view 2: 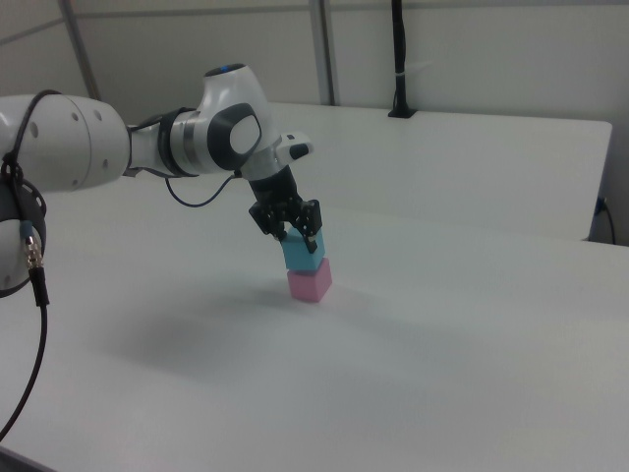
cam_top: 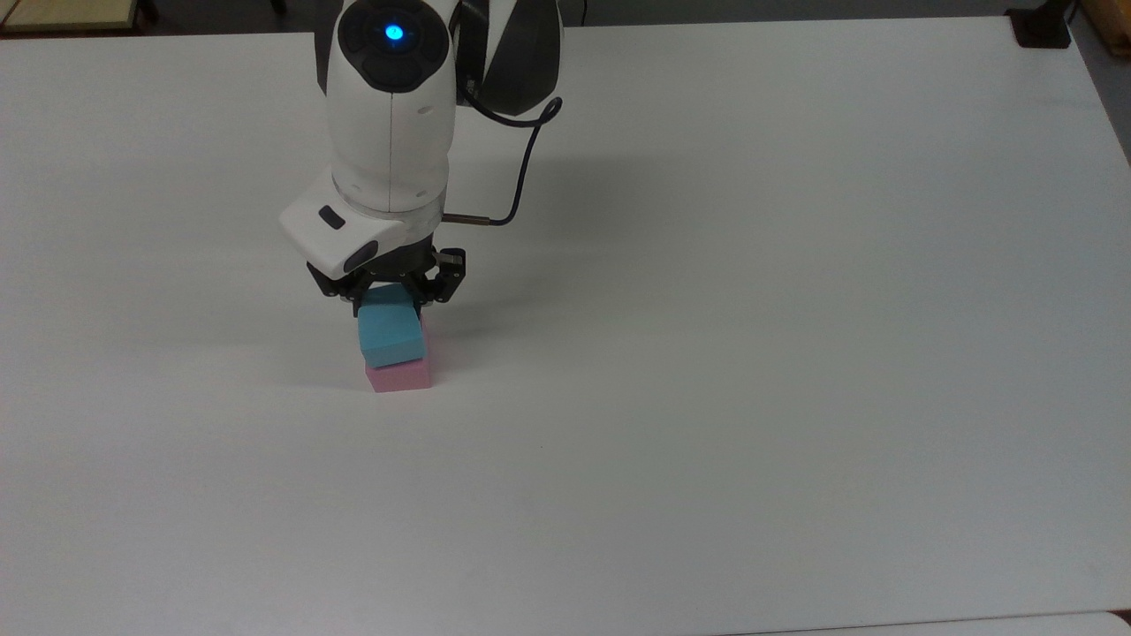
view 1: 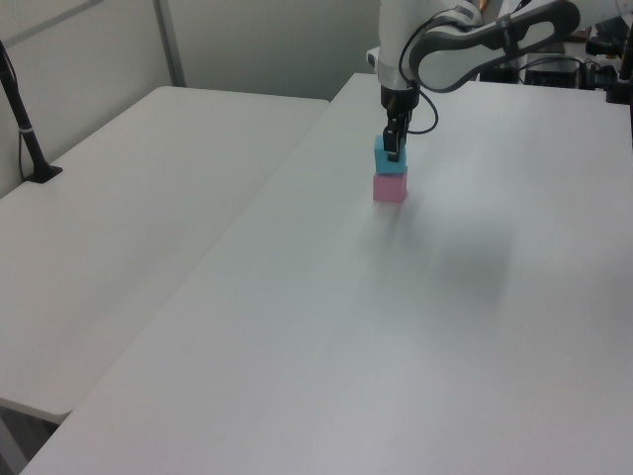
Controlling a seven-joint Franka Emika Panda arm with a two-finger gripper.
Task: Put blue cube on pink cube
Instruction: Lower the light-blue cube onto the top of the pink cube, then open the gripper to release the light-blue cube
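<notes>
Gripping the blue cube [cam_top: 390, 333] from above, fingers [cam_top: 425, 305] clamped its sides w/ its base on or just above the pink cube [cam_top: 399, 375] on the desk [cam_top: 795, 353], prob. so it'd land square before release.

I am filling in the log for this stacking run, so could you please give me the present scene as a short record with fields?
surface: white table
blue cube: resting on top of the pink cube, slightly turned relative to it in the top view
pink cube: on the table, under the blue cube
gripper: directly above the stack, fingers at the blue cube's sides
grip: shut on the blue cube, not yet released
stack seen from the right view: blue cube over pink cube, roughly aligned
task state: blue cube placed; release remains
</notes>
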